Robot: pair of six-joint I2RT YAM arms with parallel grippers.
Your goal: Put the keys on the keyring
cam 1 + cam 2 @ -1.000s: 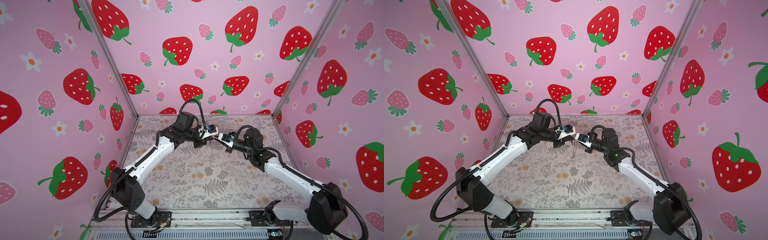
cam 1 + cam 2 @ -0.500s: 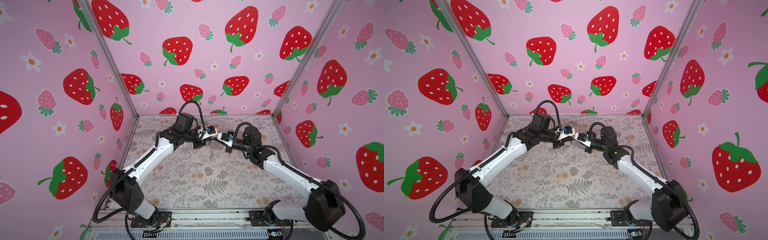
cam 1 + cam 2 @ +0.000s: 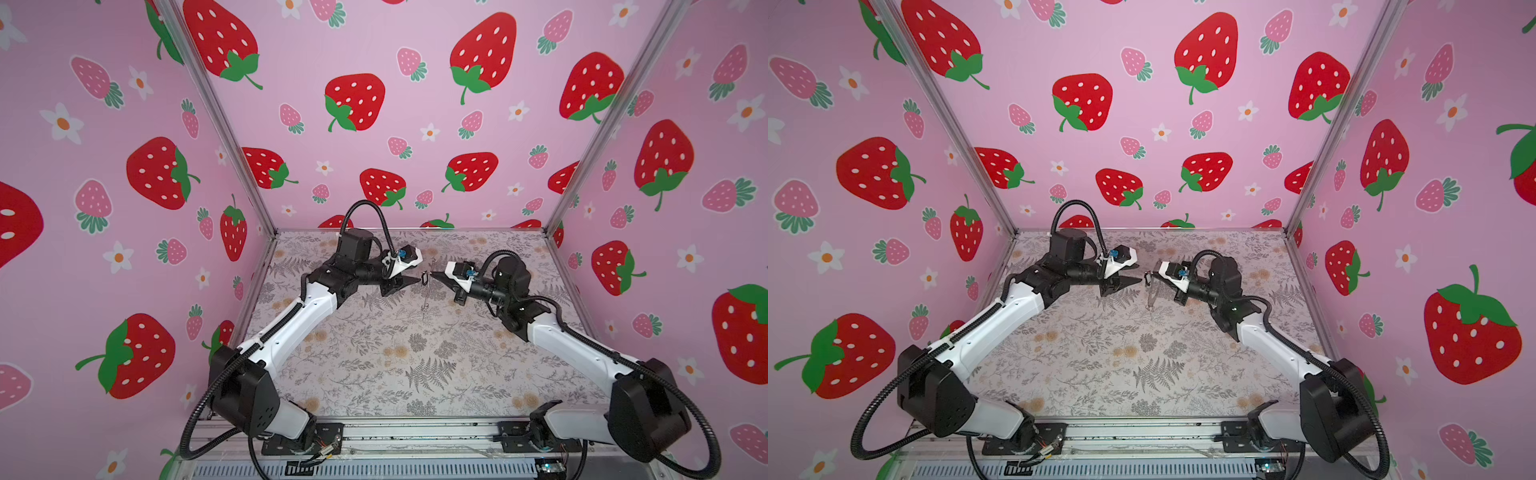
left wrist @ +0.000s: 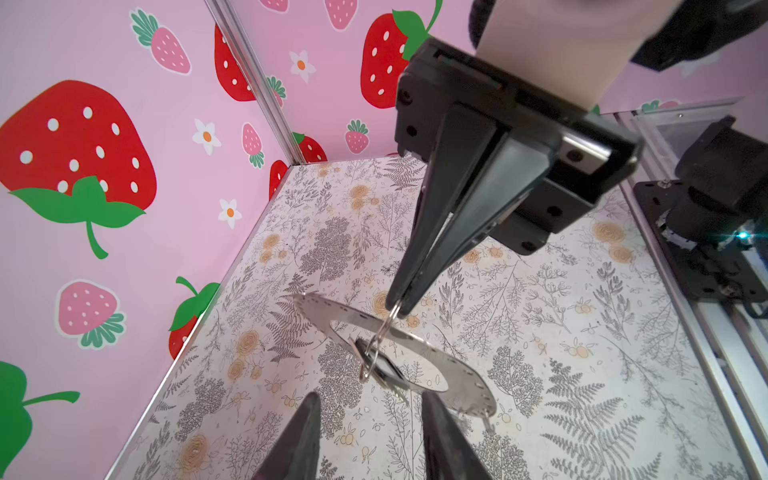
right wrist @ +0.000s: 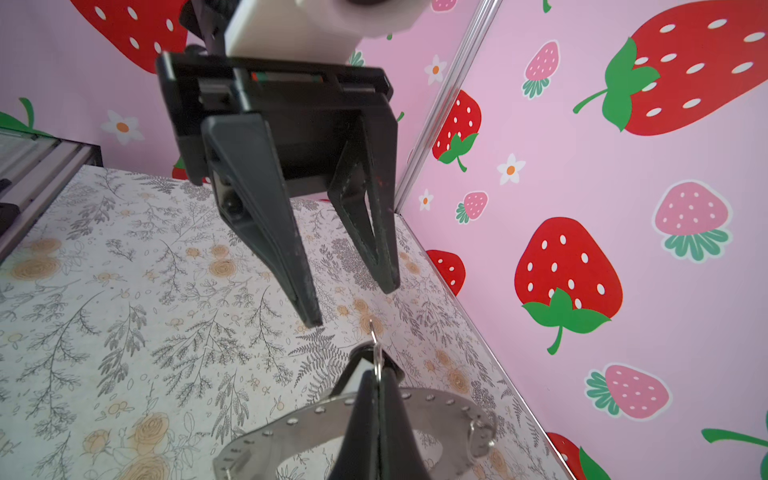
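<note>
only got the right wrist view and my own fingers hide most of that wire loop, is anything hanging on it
Observer: Yes. In the left wrist view a dark oval tag with a pale centre hangs on the wire loop, just under the tip of the shut right end effector.
Operator: ok and is the keyring sitting on the table
Observer: No. In both top views the keyring hangs edge-on below the right end effector, clear of the table.
</note>
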